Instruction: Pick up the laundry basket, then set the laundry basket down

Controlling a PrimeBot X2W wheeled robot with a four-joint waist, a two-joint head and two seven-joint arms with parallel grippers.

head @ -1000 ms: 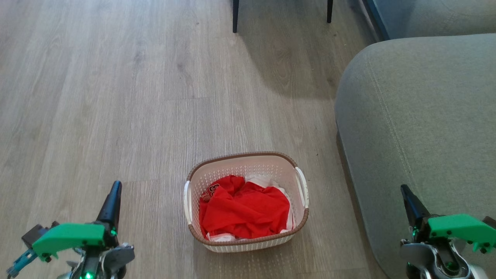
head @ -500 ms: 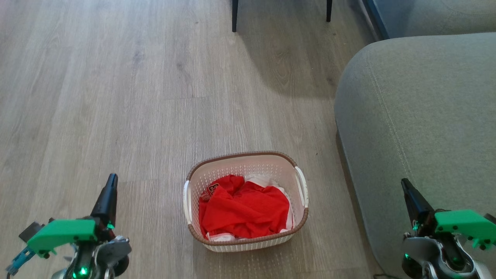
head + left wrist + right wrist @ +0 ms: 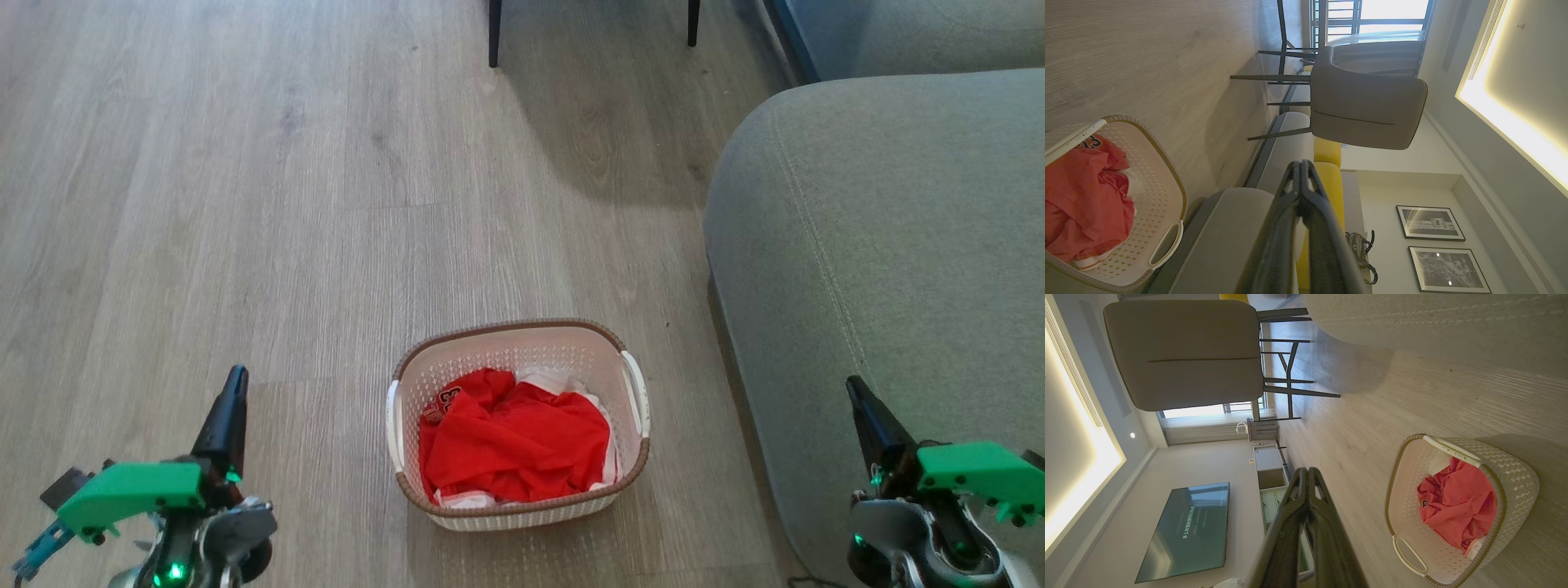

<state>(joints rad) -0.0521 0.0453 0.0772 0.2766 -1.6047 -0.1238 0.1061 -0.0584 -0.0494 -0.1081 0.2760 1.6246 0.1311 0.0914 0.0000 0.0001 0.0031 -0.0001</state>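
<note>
The laundry basket [image 3: 571,359] stands on the wooden floor at the lower middle of the head view, cream-white and perforated, with a brown rim and two white side handles. Red clothing [image 3: 510,445] fills its bottom. It also shows as the basket [image 3: 1155,204] in the left wrist view and the basket [image 3: 1511,486] in the right wrist view. My left gripper [image 3: 235,380] hangs well to the basket's left, its fingers pressed together and holding nothing. My right gripper [image 3: 853,385] hangs well to the basket's right, over the sofa's edge, also shut and holding nothing.
A grey-green sofa [image 3: 882,245] takes up the right side, close beside the basket. Dark chair legs [image 3: 495,33] stand at the far edge of the floor. A grey chair [image 3: 1363,110] and a wall television [image 3: 1184,531] show in the wrist views.
Since a second ago my left gripper has slid a little to the left and up the view, and my right gripper has risen slightly. The basket has stayed in place.
</note>
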